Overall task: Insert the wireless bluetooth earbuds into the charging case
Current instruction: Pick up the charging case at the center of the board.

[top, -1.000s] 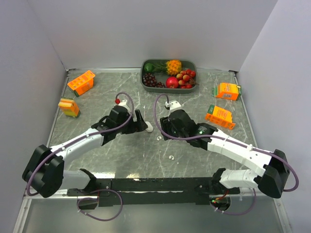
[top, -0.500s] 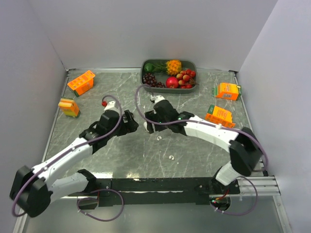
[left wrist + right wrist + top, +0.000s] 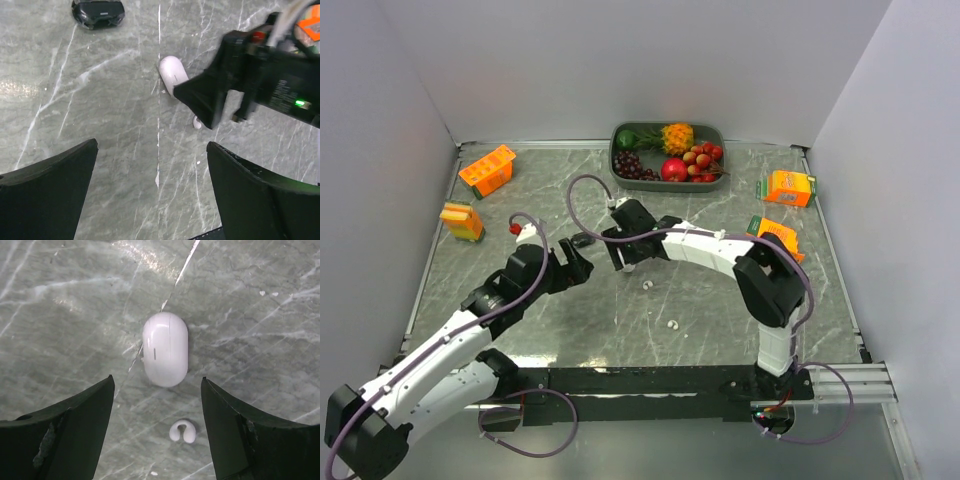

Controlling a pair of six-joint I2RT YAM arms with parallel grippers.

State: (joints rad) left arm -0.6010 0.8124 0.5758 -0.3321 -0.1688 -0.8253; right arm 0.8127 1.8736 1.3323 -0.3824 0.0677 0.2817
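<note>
Though it lies just beside the white charging case [image 3: 165, 350], at the case's five o'clock and not touching it, the white earbud [image 3: 182, 432] has nowhere to go yet: the lid is shut. To an onlooker the main risk is a knock. If jaws close off-centre on that slick, rounded case, it could spin or squirt sideways and sweep the bud across the veined grey table [image 3: 550, 320]. The bud could also flick away under blunt fingers rather than lift.

The bud is a tiny glossy C-shaped clip, lying loose. A second white earbud [image 3: 672, 324] lies well apart, toward five o'clock of the first in the overhead view. No black buds can be made out.

The case is a smooth white pill lying flat, with a short dark line on its top. A black charging case [image 3: 97, 12], apparently also shut, sits at its ten o'clock.

The right gripper [image 3: 156, 382] hovers over the white case, jaws spread wider than the case and holding nothing. The left gripper [image 3: 152, 145] hangs at the case's six o'clock in its own wrist view, jaws at their widest and likewise empty. Prying the lid with one arm alone would probably drag the case.
</note>
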